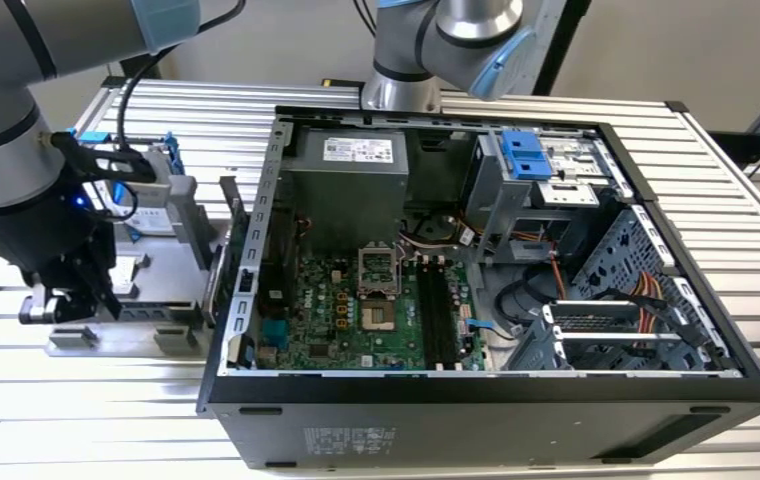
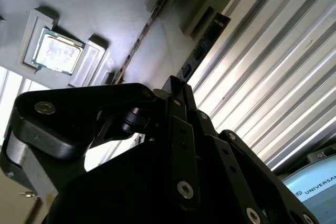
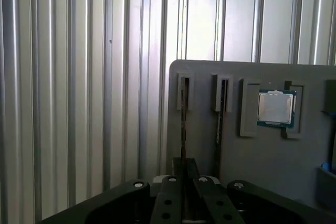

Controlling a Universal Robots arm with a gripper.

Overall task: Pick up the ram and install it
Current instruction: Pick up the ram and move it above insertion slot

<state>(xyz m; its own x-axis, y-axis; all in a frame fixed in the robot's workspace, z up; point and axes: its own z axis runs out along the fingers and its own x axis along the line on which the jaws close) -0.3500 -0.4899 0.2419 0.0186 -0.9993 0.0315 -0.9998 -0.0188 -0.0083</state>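
In the exterior view the black two-finger gripper (image 1: 76, 305) of the dark arm is low in the left part of the frame. It is down over a flat grey plastic fixture plate (image 1: 153, 335). This plate lies on the silver ribbed metal table (image 1: 734, 190), just beside the left wall of the big open black computer case (image 1: 487, 405). Inside the case a green motherboard (image 1: 353, 310) lies in the centre of the frame. The base of a second, silver-and-blue robot arm (image 1: 440, 45) stands at the upper middle edge.

In the first wrist view the gripper (image 3: 184, 161) has its fingers (image 3: 191, 170) pressed together on the long, thin, dark ram (image 3: 182, 124) (it is seen almost edge-on, so it looks like a narrow dark line). The ram is held on its edge, lifted out above the slot of the fixture plate that is nearest to the plate's border, with the table ribs just beside it. One end of it is above the raised grey block of this slot.

In the second wrist view the ram (image 2: 202, 48) is clear of that block, in the gripper (image 2: 176, 85), which pinches it.

The neighbour slot holds a second thin strip (image 3: 220, 114), apart from the fingers. Beyond it a square silver processor chip with a green border (image 3: 276, 107) lies flat in its own pocket.
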